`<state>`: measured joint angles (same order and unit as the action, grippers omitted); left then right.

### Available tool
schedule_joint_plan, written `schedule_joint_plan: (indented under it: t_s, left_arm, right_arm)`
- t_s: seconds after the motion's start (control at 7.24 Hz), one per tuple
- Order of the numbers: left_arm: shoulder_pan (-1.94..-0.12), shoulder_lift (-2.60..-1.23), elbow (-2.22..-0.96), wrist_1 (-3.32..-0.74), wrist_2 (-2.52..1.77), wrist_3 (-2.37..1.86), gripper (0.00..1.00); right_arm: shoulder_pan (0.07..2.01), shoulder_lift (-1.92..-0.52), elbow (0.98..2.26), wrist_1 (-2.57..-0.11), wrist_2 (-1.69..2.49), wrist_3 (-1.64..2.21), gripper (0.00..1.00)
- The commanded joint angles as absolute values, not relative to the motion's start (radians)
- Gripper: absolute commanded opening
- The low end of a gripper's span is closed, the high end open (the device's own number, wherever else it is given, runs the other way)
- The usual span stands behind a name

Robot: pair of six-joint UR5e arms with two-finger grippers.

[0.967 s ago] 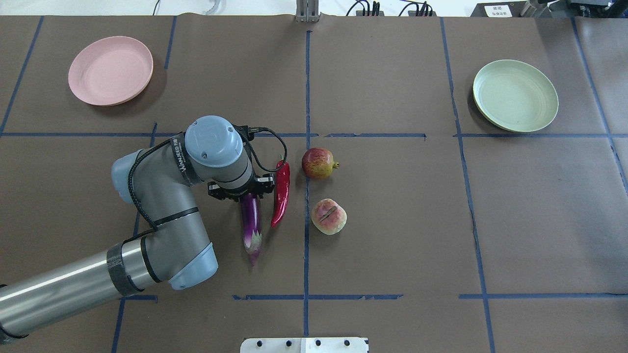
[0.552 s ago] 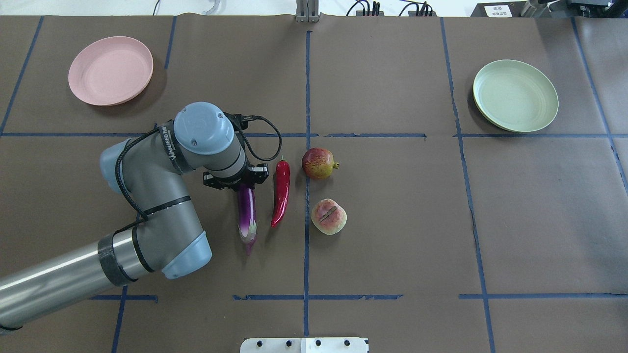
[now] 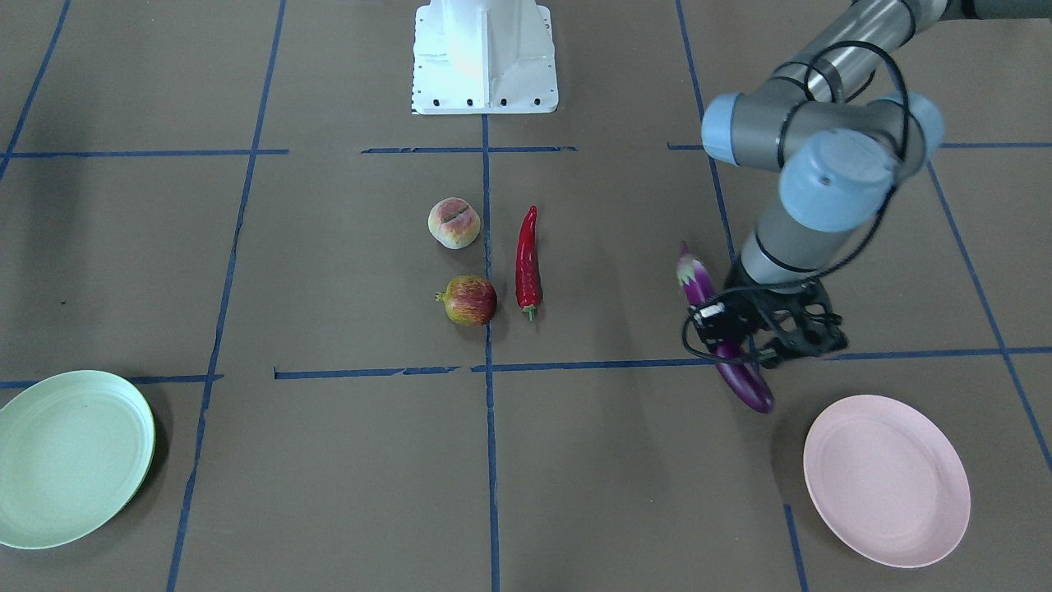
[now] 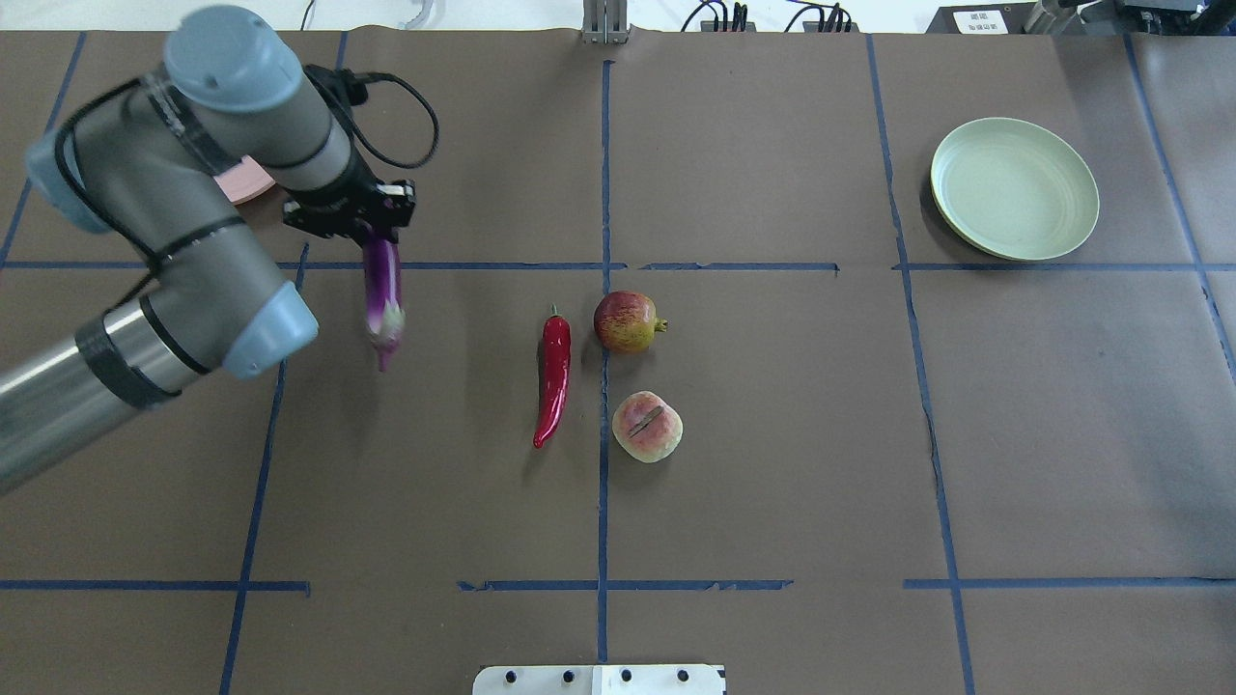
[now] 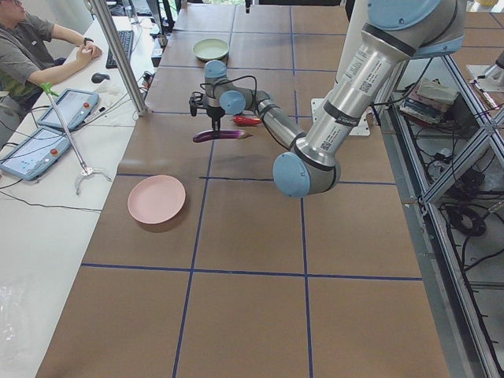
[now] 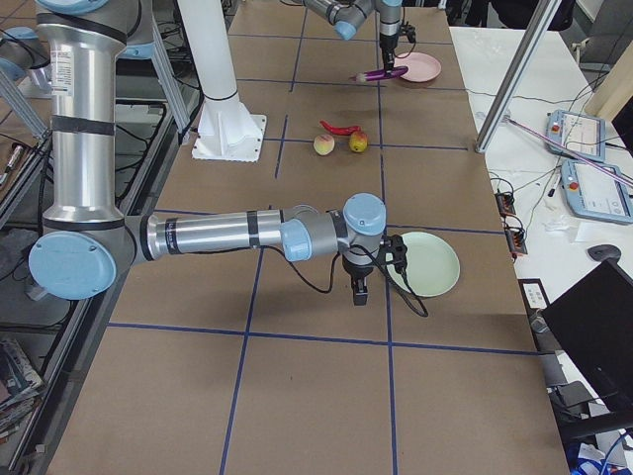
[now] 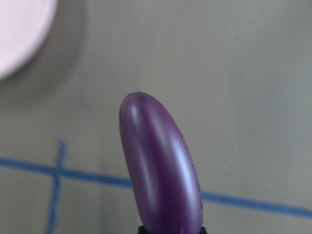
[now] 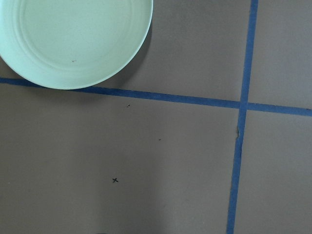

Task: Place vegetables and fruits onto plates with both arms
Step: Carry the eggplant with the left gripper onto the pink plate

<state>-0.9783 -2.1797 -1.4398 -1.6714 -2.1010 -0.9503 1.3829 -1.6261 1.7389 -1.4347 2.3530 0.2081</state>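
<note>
The left pincer point(image 4: 371, 230), closed tight on the eggplant point(image 4: 382, 290), is carrying it, lifted off the tabletop point(image 4: 772, 483) from beside the chili point(image 4: 553, 376), toward the nearby pink plate point(image 3: 888, 481), beginning the first placement; the right pincer is wide open.

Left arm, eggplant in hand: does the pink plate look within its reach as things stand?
Probably yes. The left gripper holds the eggplant in the air just short of the pink plate, and no object shows between them in the front-facing view.
</note>
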Motion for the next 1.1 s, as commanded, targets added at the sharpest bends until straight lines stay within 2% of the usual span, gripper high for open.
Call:
schedule_joint_plan:
  t_s: [0.0,0.28,0.41,0.55,0.69,0.97]
  left_arm:
    - [-1.1,-2.262,-1.172,-1.692,-2.126,-0.783,0.02]
    - [-1.109,-2.304,-0.916,-1.944,-2.117,-0.781,0.02]
    - [-1.112,-2.325,-0.847,-1.978,-2.096,-0.779,0.04]
    - [-1.115,-2.326,-0.842,-1.979,-2.076,-0.769,0.31]
    - [-1.129,-2.324,-0.841,-1.977,-2.077,-0.697,0.99]
    - [-1.198,-2.313,-0.856,-1.971,-2.193,-0.62,1.0]
  right_arm:
    - [1.355,-1.585,1.741,-1.434,2.355,0.23,1.0]
    - [1.306,-1.516,1.749,-1.439,2.352,0.238,1.0]
    - [1.287,-1.49,1.75,-1.434,2.355,0.306,1.0]
    - [1.261,-1.442,1.756,-1.434,2.356,0.368,1.0]
    - [1.22,-1.407,1.772,-1.434,2.353,0.418,1.0]
    - [1.12,-1.294,1.792,-1.434,2.342,0.623,1.0]
